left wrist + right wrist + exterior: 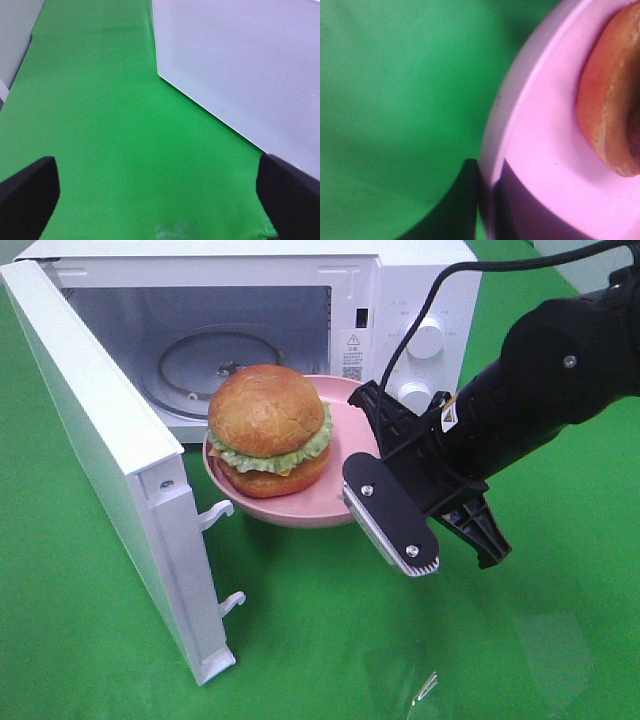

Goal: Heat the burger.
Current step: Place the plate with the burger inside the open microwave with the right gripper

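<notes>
Right end effector (372, 472) sat at the near rim of the pink plate (330, 505). In the right wrist view one dark finger (462, 205) lay tight against the outside of the rim (540, 150); it was a clamp on the rim, not a mere touch. The burger (268, 425) sat on that plate, upright, lettuce frill showing between the bun halves, bun edge also in the wrist view (615, 100). Plate and burger were in front of the open cavity of the white microwave (420, 280), not inside it. The plate was raised, not resting on the bench (320, 640). Microwave door (110, 450) was swung wide to the left, with the glass turntable (195, 365) bare inside and two knobs (428, 338) on the right panel. Left end effector (160, 200) was spread wide with nothing between its tips, high over the green bench, just beside the door's dotted white panel (240, 65).
</notes>
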Motion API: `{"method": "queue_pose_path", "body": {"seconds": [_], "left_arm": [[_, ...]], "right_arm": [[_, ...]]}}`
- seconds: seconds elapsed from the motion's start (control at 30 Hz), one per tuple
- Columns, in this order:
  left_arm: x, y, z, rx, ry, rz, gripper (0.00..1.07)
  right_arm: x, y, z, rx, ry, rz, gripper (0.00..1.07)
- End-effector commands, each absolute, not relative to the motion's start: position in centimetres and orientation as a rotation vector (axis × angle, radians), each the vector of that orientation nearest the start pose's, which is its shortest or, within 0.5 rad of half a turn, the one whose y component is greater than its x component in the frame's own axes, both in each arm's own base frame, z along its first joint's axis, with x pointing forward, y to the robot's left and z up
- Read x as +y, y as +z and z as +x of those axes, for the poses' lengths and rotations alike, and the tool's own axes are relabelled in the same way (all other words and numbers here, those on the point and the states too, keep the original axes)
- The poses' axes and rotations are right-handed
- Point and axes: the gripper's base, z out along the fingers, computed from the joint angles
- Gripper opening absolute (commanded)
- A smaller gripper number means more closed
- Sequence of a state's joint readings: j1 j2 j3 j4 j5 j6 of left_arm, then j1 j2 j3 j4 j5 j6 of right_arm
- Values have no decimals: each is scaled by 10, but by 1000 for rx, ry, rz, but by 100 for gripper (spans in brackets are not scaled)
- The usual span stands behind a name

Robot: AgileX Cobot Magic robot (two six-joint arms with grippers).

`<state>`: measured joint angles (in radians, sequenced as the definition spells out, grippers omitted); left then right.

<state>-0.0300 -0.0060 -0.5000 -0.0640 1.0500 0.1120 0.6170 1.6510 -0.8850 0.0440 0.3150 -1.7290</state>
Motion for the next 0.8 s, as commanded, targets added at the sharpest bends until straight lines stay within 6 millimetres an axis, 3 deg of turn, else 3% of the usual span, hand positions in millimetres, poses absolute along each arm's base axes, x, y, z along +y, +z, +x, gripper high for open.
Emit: {"method": "queue_pose_path", "body": {"seconds": [0.03, 0.37, 0.5, 0.8], "left_arm": [[-5, 278, -8, 1989, -25, 143, 100], [-5, 278, -8, 1989, -25, 143, 100], [-5, 278, -8, 1989, -25, 143, 100], [-5, 278, -8, 1989, -25, 143, 100]], "right_arm": [[197, 196, 275, 1052, -427, -2292, 0], [219, 192, 291, 1031, -417, -2291, 0], [231, 192, 308, 1028, -424, -2268, 0], [245, 188, 325, 1071, -391, -2286, 0]]}}
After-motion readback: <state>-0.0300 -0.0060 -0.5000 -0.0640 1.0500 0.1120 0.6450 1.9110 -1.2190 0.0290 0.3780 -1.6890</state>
